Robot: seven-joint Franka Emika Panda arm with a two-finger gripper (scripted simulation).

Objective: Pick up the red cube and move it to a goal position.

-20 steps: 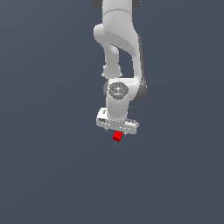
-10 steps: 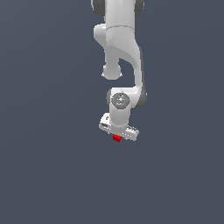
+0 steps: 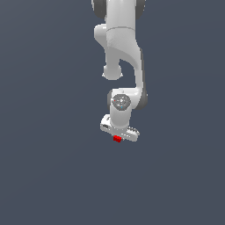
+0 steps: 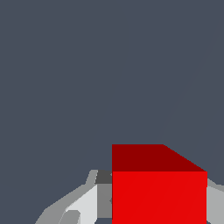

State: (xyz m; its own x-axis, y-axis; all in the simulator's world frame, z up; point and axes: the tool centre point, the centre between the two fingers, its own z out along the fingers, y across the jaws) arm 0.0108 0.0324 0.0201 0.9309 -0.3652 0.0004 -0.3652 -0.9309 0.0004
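Observation:
In the exterior view the white arm hangs from the top, and only a sliver of the red cube (image 3: 117,139) shows under the white hand. My gripper (image 3: 117,140) is shut on it, and the hand hides most of the fingers. The wrist view is close up. There the red cube (image 4: 158,197) fills the space between a grey finger (image 4: 85,205) on one side and the edge of the other finger (image 4: 215,203). One bright face and a darker face of the cube show. The gripper (image 4: 157,212) holds it over plain ground.
A plain dark grey-blue ground (image 3: 48,167) surrounds the arm on all sides. No other object or marker shows in either view.
The wrist has sunk lower in the exterior view and the hand now covers more of the cube. The cube stays gripped at almost the same spot.

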